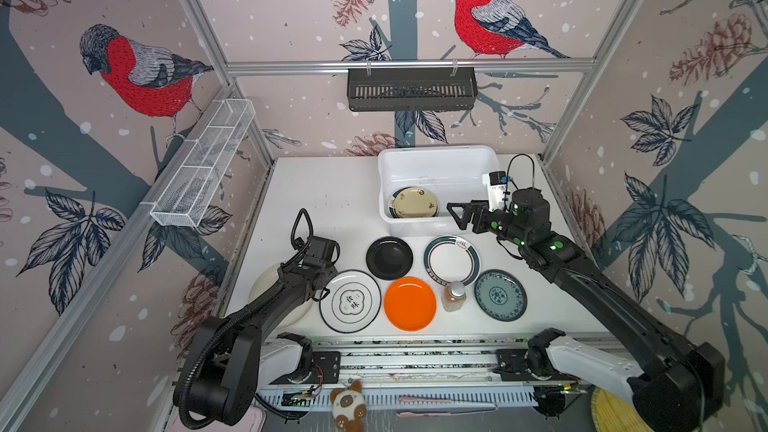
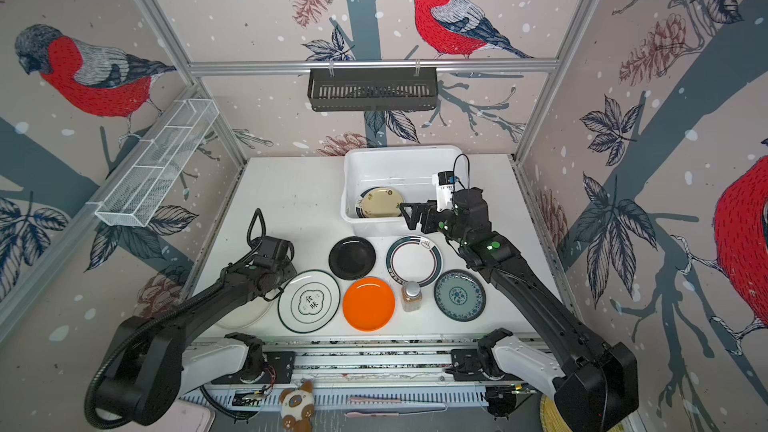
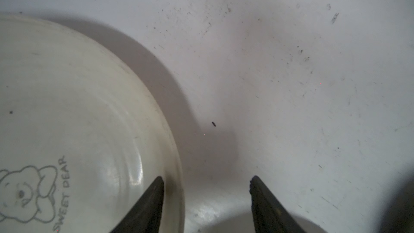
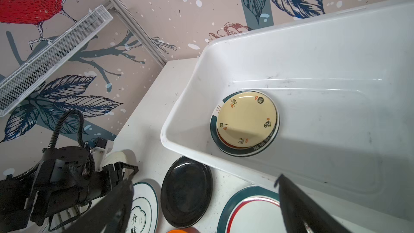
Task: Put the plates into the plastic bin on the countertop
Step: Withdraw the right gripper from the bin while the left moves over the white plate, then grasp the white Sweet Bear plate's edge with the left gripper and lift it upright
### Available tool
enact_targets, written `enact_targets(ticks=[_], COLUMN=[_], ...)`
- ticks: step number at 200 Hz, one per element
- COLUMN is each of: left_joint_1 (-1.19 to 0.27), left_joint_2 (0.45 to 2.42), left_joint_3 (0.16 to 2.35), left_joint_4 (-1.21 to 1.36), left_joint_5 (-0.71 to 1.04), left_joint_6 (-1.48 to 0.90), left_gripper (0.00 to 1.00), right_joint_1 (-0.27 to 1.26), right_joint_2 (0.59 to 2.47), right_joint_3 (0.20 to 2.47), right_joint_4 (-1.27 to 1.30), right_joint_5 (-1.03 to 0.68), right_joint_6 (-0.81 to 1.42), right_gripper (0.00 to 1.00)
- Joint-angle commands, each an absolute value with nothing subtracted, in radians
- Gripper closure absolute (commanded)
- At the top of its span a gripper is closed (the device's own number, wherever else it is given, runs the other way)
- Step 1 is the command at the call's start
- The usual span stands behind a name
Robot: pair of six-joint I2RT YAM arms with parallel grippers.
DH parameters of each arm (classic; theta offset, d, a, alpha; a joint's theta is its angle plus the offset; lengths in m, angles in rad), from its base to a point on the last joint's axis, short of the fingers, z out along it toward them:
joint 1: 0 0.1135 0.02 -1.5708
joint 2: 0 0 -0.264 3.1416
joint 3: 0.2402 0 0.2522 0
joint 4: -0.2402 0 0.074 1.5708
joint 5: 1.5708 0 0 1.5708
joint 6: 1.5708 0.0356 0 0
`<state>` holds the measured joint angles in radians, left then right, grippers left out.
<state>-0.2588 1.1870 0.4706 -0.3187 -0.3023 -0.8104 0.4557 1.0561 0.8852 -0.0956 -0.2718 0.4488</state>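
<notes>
My left gripper [image 3: 206, 179] points down at the countertop [image 1: 324, 201] with its jaws apart, straddling the rim of a cream plate [image 3: 67, 108] with a bear print; one finger is over the plate, the other outside it. That plate [image 1: 259, 288] lies mostly under the left arm. The plastic bin [image 1: 436, 151] holds a yellow-cream plate [image 1: 414, 201] stacked on a teal-rimmed one. My right gripper [image 1: 456, 216] hovers open and empty over the bin's near rim. Black [image 1: 389, 257], teal-rimmed [image 1: 451, 261], emblem [image 1: 351, 301], orange [image 1: 410, 303] and blue-green [image 1: 500, 296] plates lie on the countertop.
A small amber bottle [image 1: 454, 295] stands between the orange and blue-green plates. A black slotted rack [image 1: 411, 89] hangs on the back wall and a white wire basket [image 1: 203, 164] on the left wall. Aluminium rails [image 1: 415, 357] border the front edge.
</notes>
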Motion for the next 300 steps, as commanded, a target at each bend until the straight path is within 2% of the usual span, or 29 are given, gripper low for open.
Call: enact_targets(ticks=[1, 16, 100, 135, 162, 188, 239, 276, 300], left_joint_1=[-0.258, -0.256, -0.253, -0.246, -0.244, -0.241, -0.241, -0.241, -0.242], left_joint_2=[1.206, 1.223, 1.303, 1.332, 1.354, 1.388, 1.403, 1.344, 1.291], left_joint_3=[0.474, 0.475, 0.518, 0.543, 0.559, 0.575, 0.612, 0.64, 0.649], left_joint_4=[-0.29, -0.279, -0.239, -0.228, -0.215, -0.207, -0.229, -0.256, -0.243], left_joint_5=[-0.348, -0.346, -0.353, -0.36, -0.358, -0.34, -0.34, -0.322, -0.248], left_joint_6=[-0.798, -0.791, -0.736, -0.709, -0.694, -0.687, -0.663, -0.646, -0.617], left_gripper=[0.47, 0.56, 0.68, 0.75, 0.86, 0.88, 1.0, 1.0, 1.0], right_joint_1=[0.454, 0.454, 0.454, 0.454, 0.454, 0.454, 0.454, 0.455, 0.457], right_joint_2=[1.047, 1.043, 1.052, 1.062, 1.066, 1.066, 1.074, 1.089, 1.095], right_joint_3=[0.895, 0.893, 0.893, 0.894, 0.896, 0.896, 0.892, 0.893, 0.89], right_joint_4=[-0.112, -0.112, -0.113, -0.112, -0.114, -0.115, -0.108, -0.107, -0.091], right_joint_5=[-0.228, -0.219, -0.203, -0.197, -0.194, -0.186, -0.181, -0.185, -0.211], right_joint_6=[0.446, 0.446, 0.468, 0.474, 0.48, 0.482, 0.495, 0.504, 0.51], right_gripper=[0.0, 0.0, 0.0, 0.0, 0.0, 0.0, 0.01, 0.0, 0.0])
